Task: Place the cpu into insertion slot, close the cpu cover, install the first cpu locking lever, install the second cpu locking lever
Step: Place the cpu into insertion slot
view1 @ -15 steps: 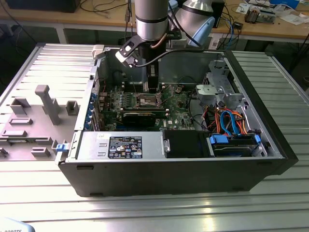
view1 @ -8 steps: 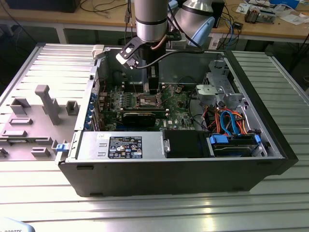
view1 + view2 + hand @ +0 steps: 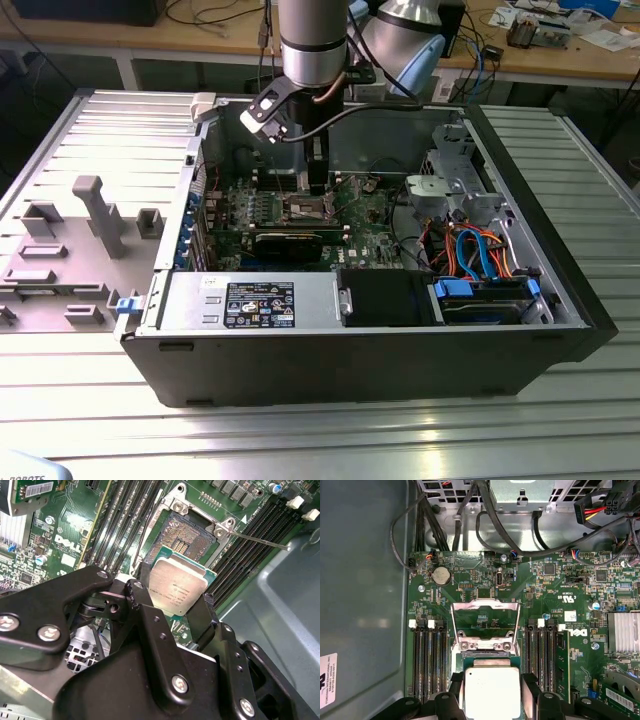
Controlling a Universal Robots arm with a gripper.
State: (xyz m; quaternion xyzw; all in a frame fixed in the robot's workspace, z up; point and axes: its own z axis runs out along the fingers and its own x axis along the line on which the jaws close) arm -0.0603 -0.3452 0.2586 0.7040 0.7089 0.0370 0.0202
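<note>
Over the open computer case (image 3: 560, 300), the arm (image 3: 313, 40) hangs straight down from the exterior view's top edge, its wrist lowered between the case walls above the green motherboard (image 3: 370, 215). Gripper (image 3: 175, 597) condition: 2 black fingers (image 3: 202, 615) pinch the cpu (image 3: 179, 586) by opposite edges, its silver top facing the cameras in both wrist views. The cpu is held just short of the insertion slot (image 3: 187, 537) and is not seated; the slot's contact field lies exposed. The cpu cover (image 3: 485, 605) stands raised at its hinge beyond the slot, and 1 thin locking lever (image 3: 260, 541) juts out sideways, clear of the socket. The case rests on a ribbed metal table (image 3: 300, 440). A grey fixture plate (image 3: 90, 210) lies at the exterior view's left, and a wooden bench (image 3: 560, 62) strewn with cables crosses the background.
</note>
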